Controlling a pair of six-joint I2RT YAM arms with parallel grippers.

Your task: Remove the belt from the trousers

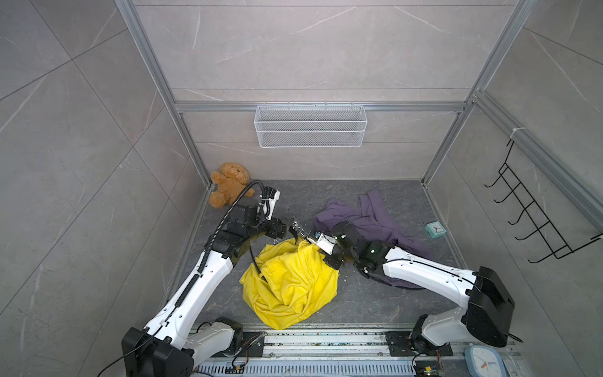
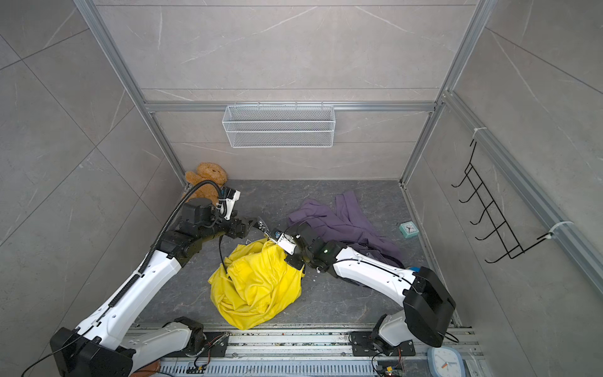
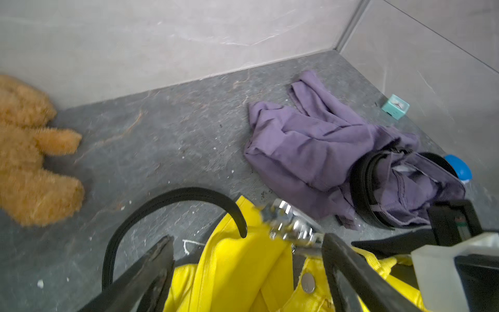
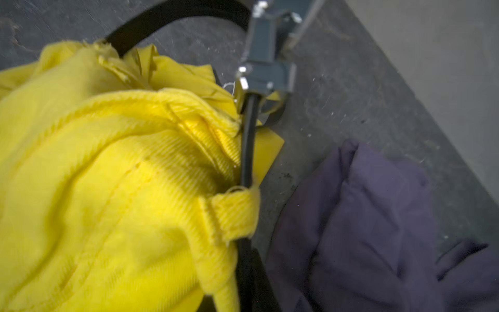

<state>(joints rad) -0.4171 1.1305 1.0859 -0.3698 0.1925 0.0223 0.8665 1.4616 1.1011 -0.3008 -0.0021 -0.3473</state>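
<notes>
Since the belt [image 3: 172, 193] is threaded through the soft yellow trousers [image 1: 293, 284] mid-floor, it probably drags cloth along; the rigid buckle [image 3: 291, 227] looks the best hold (strap likely slick). Left gripper [image 3: 247, 241] is spread, straddling the buckle; right gripper [image 1: 311, 240] is pinched together on the belt at the waistband.

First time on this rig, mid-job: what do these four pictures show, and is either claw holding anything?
The machine is a left arm and a right arm on a dark floor. Both top views look down on everything; each wrist view rides on one arm. Yellow trousers lie in the middle, a black belt threaded through a loop, with a metal buckle. The left gripper is open, close to the buckle. The right gripper is shut on the belt. Purple trousers, a teddy bear and a small clock lie aside.
</notes>
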